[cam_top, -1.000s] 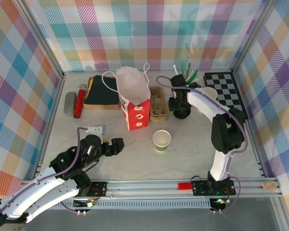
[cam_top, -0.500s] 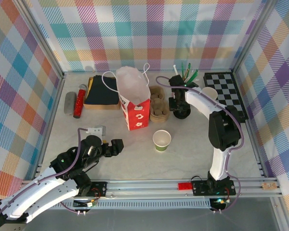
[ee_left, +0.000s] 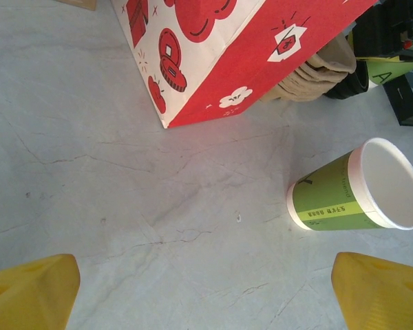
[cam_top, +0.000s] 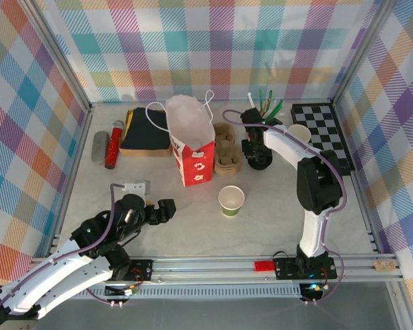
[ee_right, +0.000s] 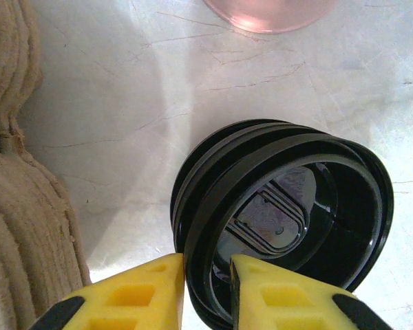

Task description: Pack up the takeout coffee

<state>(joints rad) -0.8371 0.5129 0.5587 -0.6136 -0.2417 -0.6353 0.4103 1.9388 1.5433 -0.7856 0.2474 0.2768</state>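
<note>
The takeout coffee, an open green-banded paper cup (cam_top: 231, 200) with a white rim and no lid, stands mid-table; the left wrist view has it (ee_left: 358, 189) to the right. My right gripper (cam_top: 256, 148) is at the back by a stack of black lids (cam_top: 259, 160). In the right wrist view its yellow fingers (ee_right: 141, 292) pinch the rim of the top black lid (ee_right: 289, 206), one outside and one inside, with the gripper (ee_right: 208, 265) shut on it. My left gripper (cam_top: 166, 208) hovers open over bare table (ee_left: 206, 292), left of the cup.
A red-and-white paper bag (cam_top: 193, 148) stands open at centre back, with brown pulp cup carriers (cam_top: 226, 152) between it and the lids. A pink cup's base (ee_right: 268, 10) sits just beyond the lids. A checkered mat (cam_top: 320, 130), dark cloth (cam_top: 146, 129) and red can (cam_top: 113, 144) line the back.
The right gripper's fingers have closed in onto the top lid's rim. The left arm and the open cup have not moved.
</note>
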